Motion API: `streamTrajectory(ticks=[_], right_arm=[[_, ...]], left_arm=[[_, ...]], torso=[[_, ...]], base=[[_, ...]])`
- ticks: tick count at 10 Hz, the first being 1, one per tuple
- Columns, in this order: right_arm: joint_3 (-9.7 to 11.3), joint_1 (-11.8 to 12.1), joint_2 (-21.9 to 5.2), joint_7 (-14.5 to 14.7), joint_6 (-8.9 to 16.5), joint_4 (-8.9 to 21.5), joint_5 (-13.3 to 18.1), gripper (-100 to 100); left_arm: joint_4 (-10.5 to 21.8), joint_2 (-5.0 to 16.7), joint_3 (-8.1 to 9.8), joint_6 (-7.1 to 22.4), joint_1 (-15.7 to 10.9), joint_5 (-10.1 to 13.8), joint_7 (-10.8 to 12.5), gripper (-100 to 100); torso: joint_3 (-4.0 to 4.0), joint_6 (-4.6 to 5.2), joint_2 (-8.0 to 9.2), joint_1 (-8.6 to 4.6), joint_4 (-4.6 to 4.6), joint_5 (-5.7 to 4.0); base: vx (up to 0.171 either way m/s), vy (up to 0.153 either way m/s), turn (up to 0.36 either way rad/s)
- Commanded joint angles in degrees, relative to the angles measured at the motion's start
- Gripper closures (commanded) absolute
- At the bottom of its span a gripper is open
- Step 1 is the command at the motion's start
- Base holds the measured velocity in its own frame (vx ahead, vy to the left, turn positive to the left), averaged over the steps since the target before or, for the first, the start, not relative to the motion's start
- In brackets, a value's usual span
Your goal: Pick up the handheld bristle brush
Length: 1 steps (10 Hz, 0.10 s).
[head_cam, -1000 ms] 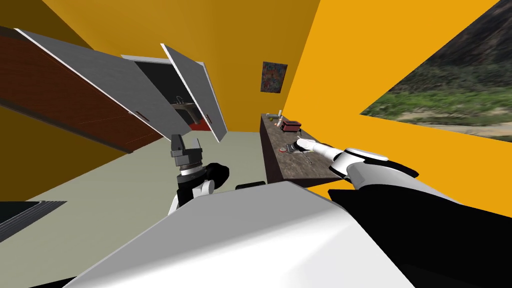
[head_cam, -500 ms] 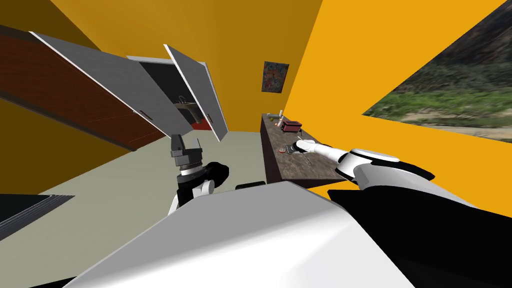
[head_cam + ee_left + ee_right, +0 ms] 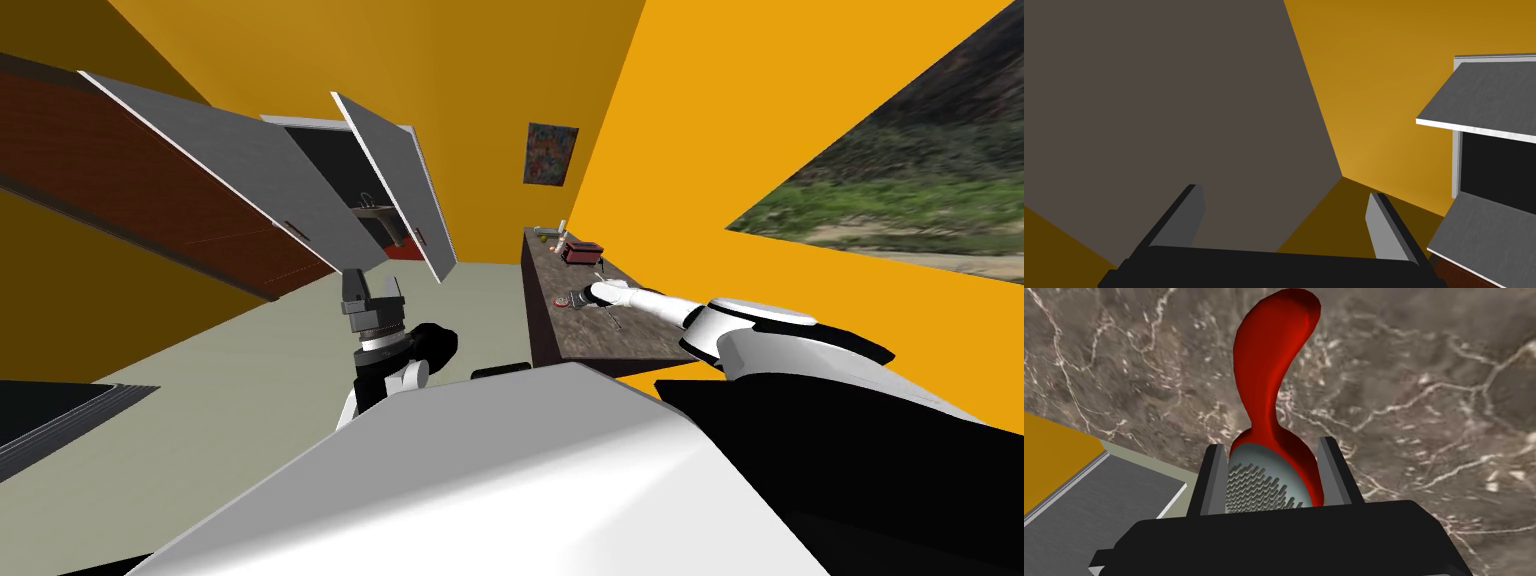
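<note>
The handheld brush (image 3: 1269, 378) has a curved red handle and a grey bristle pad. Its head sits between the fingers of my right gripper (image 3: 1271, 448), which press its two sides, while the handle sticks out over the brown marbled counter (image 3: 1424, 388). In the head view that right gripper (image 3: 588, 294) reaches out over the middle of the counter (image 3: 590, 345). Whether the brush touches the counter I cannot tell. My left gripper (image 3: 372, 284) is held up in front of my chest, away from the counter, its fingers (image 3: 1196, 210) standing open on nothing.
A red box (image 3: 582, 252) and a few small items stand at the counter's far end. Two grey doors (image 3: 390, 190) hang open to the left of it. An orange wall runs along the counter's right side; pale floor lies to its left.
The whole head picture has shifted slightly, so my body has moved. My right arm has drawn back a little over the counter. The grip on the brush is the same.
</note>
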Motion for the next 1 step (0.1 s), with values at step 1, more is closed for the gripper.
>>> streamTrajectory(ticks=[1], right_arm=[[0.0,0.0,0.0,0.0,0.0,0.0,0.0,0]], left_arm=[[0.0,0.0,0.0,0.0,0.0,0.0,0.0,0]], torso=[[0.0,0.0,0.0,0.0,0.0,0.0]], base=[[0.0,0.0,0.0]])
